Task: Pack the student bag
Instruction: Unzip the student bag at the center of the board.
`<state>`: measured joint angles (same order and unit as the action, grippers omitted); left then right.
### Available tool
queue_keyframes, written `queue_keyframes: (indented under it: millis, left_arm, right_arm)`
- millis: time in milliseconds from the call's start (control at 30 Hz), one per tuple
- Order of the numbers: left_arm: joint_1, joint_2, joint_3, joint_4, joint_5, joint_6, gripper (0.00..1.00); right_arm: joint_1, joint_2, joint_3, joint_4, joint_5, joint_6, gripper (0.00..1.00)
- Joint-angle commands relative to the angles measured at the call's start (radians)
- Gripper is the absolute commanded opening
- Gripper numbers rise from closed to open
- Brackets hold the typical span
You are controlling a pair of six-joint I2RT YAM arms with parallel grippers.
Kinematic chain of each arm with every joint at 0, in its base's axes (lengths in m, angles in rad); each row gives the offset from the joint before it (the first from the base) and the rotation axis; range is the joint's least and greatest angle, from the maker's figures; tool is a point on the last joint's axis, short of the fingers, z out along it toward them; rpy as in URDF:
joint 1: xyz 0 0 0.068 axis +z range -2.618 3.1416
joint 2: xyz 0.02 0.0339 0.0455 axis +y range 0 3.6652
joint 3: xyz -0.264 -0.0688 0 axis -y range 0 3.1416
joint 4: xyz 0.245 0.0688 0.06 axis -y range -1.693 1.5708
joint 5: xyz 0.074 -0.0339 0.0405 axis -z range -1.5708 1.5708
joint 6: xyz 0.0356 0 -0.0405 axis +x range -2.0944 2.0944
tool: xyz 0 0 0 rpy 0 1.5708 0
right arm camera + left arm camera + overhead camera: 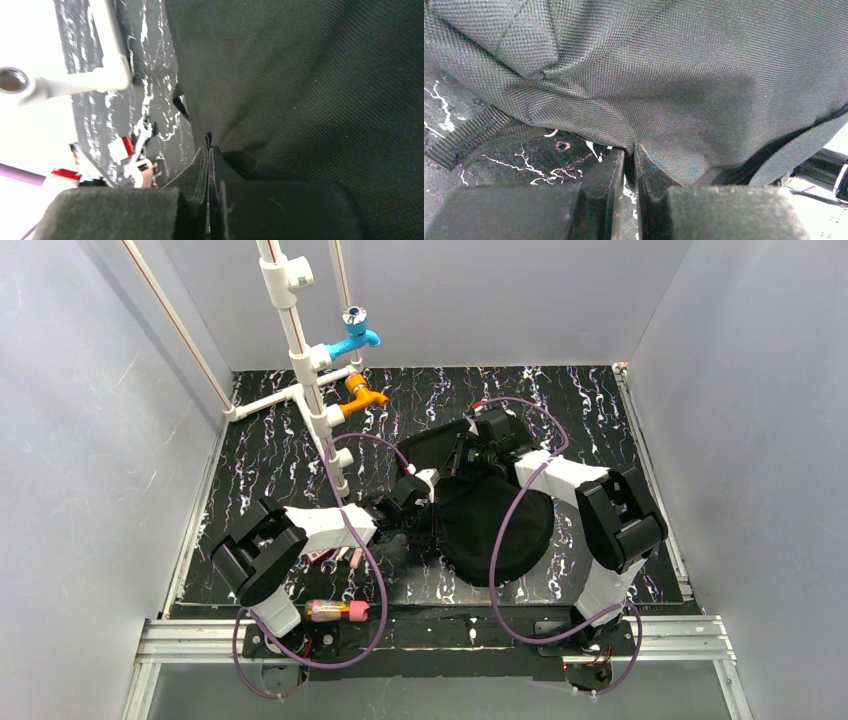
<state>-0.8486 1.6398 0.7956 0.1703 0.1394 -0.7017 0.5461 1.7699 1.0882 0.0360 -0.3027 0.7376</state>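
The student bag (495, 525) is a large black fabric backpack lying mid-table between both arms. My left gripper (425, 515) is at the bag's left edge; in the left wrist view it (630, 152) is shut on a fold of the bag's woven fabric (684, 75). My right gripper (470, 448) is over the bag, in from its far edge; in the right wrist view it (208, 147) is shut on a thin toothed edge of the bag (300, 90), seemingly the zipper. The bag's opening and inside are hidden.
A white pipe frame (300, 360) with a blue tap (355, 338) and an orange tap (362, 395) stands at the back left. A pink-capped tube (335, 612) lies by the front edge. Small pink and white items (338, 558) lie under the left arm. Grey walls surround the table.
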Motion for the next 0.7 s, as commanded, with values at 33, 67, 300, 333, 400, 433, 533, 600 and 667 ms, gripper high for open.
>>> queue_keyframes:
  millis: [33,67,300,333,400,433,533,600,667]
  left_arm:
    - [-0.006,-0.067,-0.001,0.047,-0.05,0.047,0.01]
    - [-0.006,-0.071,-0.005,0.047,-0.058,0.049,0.0]
    - [-0.007,-0.205,-0.079,0.049,-0.07,-0.013,0.54]
    - [-0.006,-0.252,-0.102,0.048,-0.1,-0.019,0.64]
    - [-0.006,-0.335,-0.135,0.048,-0.171,-0.002,0.73]
    - [-0.007,-0.367,-0.145,0.048,-0.206,0.008,0.73]
    - [0.004,-0.39,-0.164,0.076,-0.304,0.012,0.72]
    - [0.018,-0.352,-0.147,0.117,-0.301,0.006,0.7]
    - [0.025,-0.29,-0.114,0.137,-0.294,-0.005,0.65]
  right_arm:
    - [0.056,0.06,0.084,-0.18,-0.044,-0.169,0.01]
    - [0.067,0.069,0.095,-0.207,-0.039,-0.193,0.01]
    - [-0.043,-0.049,-0.011,-0.089,-0.118,-0.133,0.01]
    - [-0.056,-0.054,-0.021,-0.069,-0.139,-0.119,0.01]
    - [-0.066,-0.056,-0.029,-0.052,-0.161,-0.113,0.01]
    - [-0.072,-0.059,-0.034,-0.046,-0.171,-0.107,0.01]
    - [-0.087,-0.086,-0.048,-0.002,-0.192,-0.069,0.01]
    - [-0.092,-0.108,-0.046,-0.001,-0.188,-0.061,0.01]
    - [-0.096,-0.122,-0.035,-0.013,-0.187,-0.058,0.01]
